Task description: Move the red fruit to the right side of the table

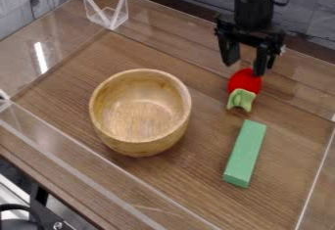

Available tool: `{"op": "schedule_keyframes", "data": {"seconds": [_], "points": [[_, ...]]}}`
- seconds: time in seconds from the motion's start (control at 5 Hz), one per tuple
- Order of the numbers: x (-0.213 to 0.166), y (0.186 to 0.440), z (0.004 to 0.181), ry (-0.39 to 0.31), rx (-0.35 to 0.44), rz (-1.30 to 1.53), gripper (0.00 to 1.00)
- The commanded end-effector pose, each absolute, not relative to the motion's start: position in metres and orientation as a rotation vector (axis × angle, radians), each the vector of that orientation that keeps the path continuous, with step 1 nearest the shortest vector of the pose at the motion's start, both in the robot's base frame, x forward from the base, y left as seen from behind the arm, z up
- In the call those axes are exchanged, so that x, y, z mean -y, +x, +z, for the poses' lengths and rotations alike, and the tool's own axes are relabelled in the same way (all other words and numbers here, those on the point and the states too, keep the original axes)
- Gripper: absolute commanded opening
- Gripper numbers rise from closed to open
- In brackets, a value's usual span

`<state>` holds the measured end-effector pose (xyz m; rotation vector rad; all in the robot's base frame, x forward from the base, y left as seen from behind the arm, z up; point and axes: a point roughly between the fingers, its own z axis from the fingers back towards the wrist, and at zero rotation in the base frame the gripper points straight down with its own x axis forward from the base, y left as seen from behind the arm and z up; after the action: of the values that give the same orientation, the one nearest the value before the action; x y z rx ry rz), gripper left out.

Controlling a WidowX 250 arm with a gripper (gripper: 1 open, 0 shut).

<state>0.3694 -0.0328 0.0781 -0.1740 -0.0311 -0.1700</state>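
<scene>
The red fruit (244, 86) lies on the table (157, 180) at the right, its light green cap pointing toward the near side. It rests free, with nothing touching it. My gripper (249, 60) hangs just above and behind it, pointing straight down. Its black fingers (228, 52) stand wide apart and hold nothing.
A round wooden bowl (140, 110) sits left of centre. A long green block (245, 153) lies just in front of the fruit. Low clear plastic walls (53, 40) edge the tabletop, with a clear folded piece (106, 12) at the back left.
</scene>
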Motion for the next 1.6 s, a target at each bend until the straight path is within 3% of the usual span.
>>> {"op": "schedule_keyframes", "data": {"seconds": [0.0,0.6,0.8,1.0,1.4], "points": [[0.026,0.375,0.122,-0.169,0.144,-0.211,1.00],[0.016,0.372,0.138,-0.170,0.203,-0.248,1.00],[0.007,0.369,0.142,-0.166,0.207,-0.263,0.00],[-0.009,0.368,0.149,-0.162,0.221,-0.267,0.00],[-0.034,0.371,0.131,-0.164,0.219,-0.217,0.00]]}}
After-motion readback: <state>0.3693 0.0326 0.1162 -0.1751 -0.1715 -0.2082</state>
